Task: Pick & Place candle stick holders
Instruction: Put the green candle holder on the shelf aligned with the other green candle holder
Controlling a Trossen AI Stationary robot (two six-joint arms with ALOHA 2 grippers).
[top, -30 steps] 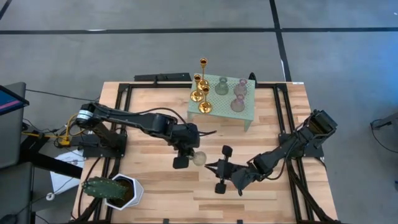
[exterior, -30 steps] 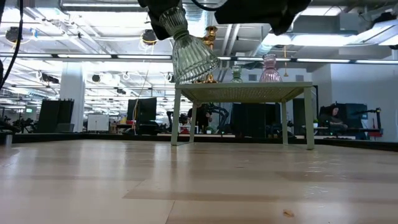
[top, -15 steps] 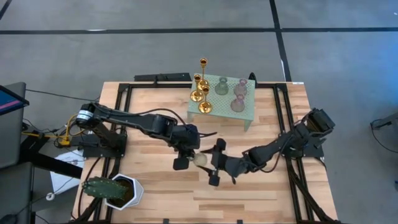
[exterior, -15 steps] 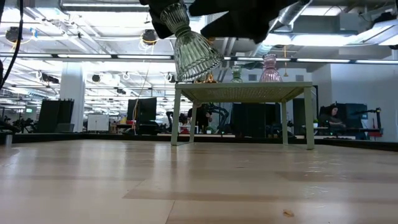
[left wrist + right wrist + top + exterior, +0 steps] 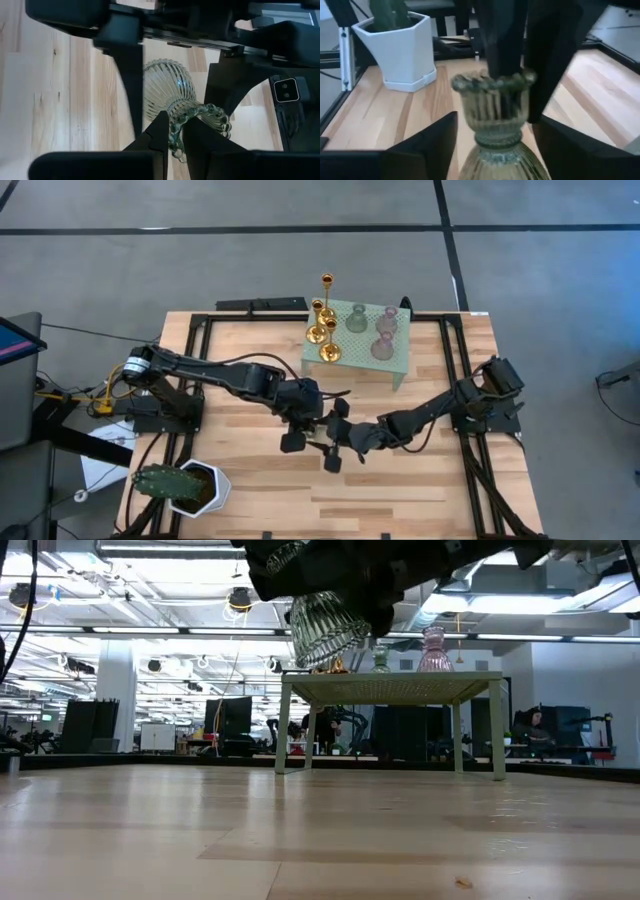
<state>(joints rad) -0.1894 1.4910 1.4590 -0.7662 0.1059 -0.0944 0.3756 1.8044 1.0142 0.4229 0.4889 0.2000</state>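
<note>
The pale green glass holder [image 5: 172, 102] hung in mid-air above the wooden surface [image 5: 250, 490], roughly at the middle, w/ nothing under it; it looked like a handover btw the two arms, judged from how both tools met at it. The left tool [image 5: 172, 135] pinched the holder by its beaded rim, fingers [image 5: 161, 131] pressed together on the glass, so the ribbed bell pointed away and left the narrow neck free for the other arm. The right tool [image 5: 492, 145] stood spread wide, one finger [image 5: 427, 142] on either side of the neck, near it but not yet closed on it, as far as the right wrist view showed. The left arm reached out long from its base at the left edge, wrist bent down over the centre; the right arm stretched low across from the right edge, forearm nearly level, tool turned toward the left one. The other six holders stood on the mint-green perforated stand [image 5: 395, 365] at the back: three gold [image 5: 322, 330] on its left part, green [image 5: 356, 319] and two pinkish [image 5: 384, 332] further right. The white pot w/ cactus [image 5: 185, 485] sat at the front left corner, well apart.
</note>
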